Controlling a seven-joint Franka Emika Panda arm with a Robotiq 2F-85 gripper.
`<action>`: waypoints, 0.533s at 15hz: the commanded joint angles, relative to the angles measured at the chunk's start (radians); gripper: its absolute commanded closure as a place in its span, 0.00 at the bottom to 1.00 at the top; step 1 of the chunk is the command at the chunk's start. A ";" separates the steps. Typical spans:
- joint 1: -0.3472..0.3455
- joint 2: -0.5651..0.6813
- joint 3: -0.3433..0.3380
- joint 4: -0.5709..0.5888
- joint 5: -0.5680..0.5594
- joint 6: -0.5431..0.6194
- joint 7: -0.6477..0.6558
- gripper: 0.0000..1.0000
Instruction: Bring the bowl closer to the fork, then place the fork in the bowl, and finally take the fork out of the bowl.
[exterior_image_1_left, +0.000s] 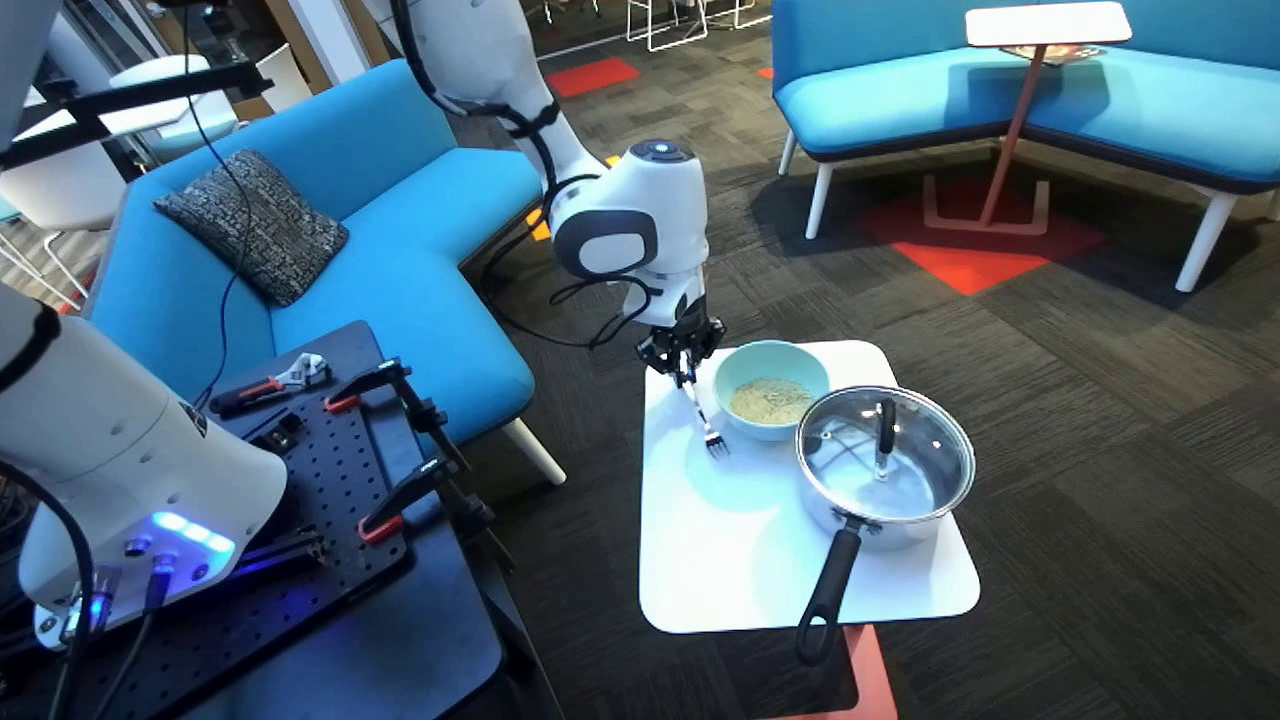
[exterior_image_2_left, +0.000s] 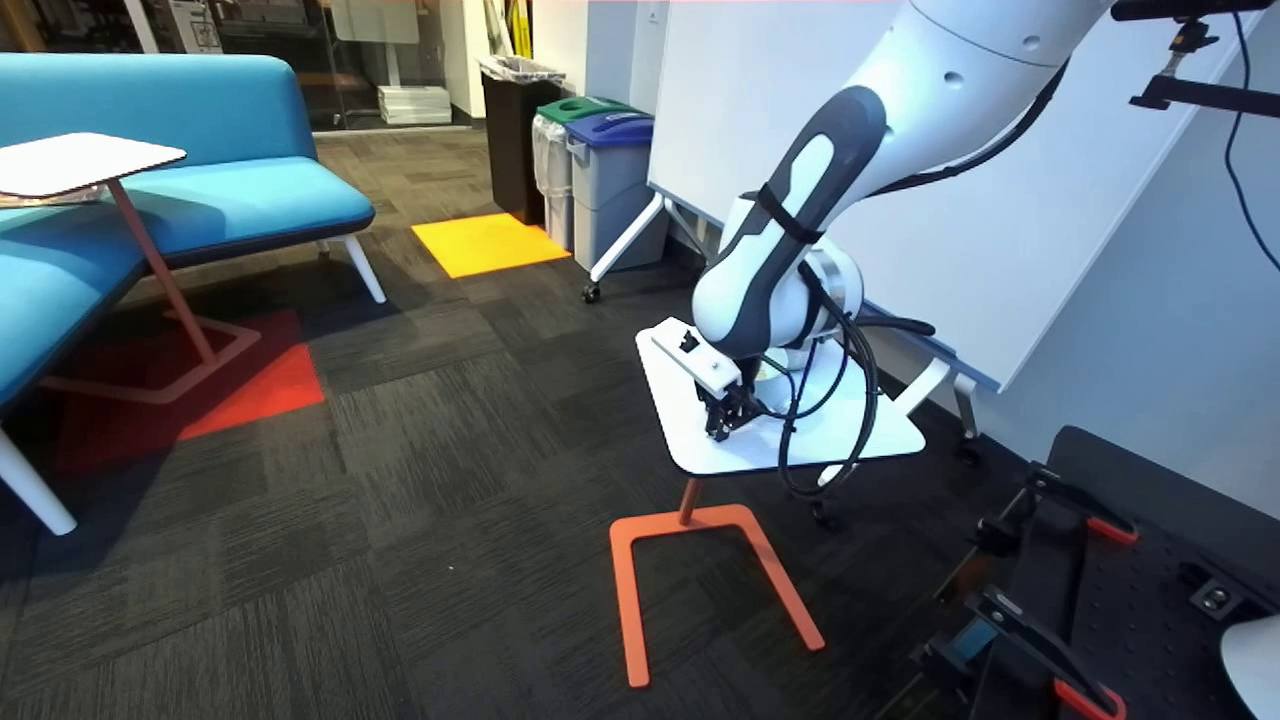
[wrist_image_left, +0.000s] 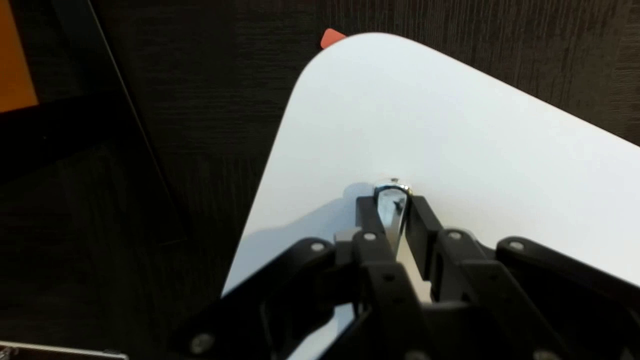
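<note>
One white Franka arm (exterior_image_1_left: 650, 190) bends down over a white surface (exterior_image_1_left: 700, 570), an approach from above that probably keeps it clear of what stands there; a lidded saucepan (exterior_image_1_left: 885, 495) takes one side, its black handle (exterior_image_1_left: 833, 585) jutting past the edge, where a stray sweep could catch it; near the saucepan stands a pale blue bowl (exterior_image_1_left: 770, 360), upright, its mouth facing up for a drop from above; the claw (wrist_image_left: 393, 212), as the wrist view shows, is closed around the plain end of the fork (exterior_image_1_left: 703, 415), a hold that leaves the pronged end free to lead; the fork slants downward just beside the bowl, outside it, near enough that bringing them together seems done; whether it is about to go in or is already out again, I cannot tell.
</note>
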 joint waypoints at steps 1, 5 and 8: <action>-0.020 -0.091 0.027 -0.055 0.019 -0.064 0.046 0.95; -0.060 -0.173 0.080 -0.110 0.070 -0.080 0.050 0.95; -0.097 -0.250 0.125 -0.170 0.137 -0.070 0.044 0.95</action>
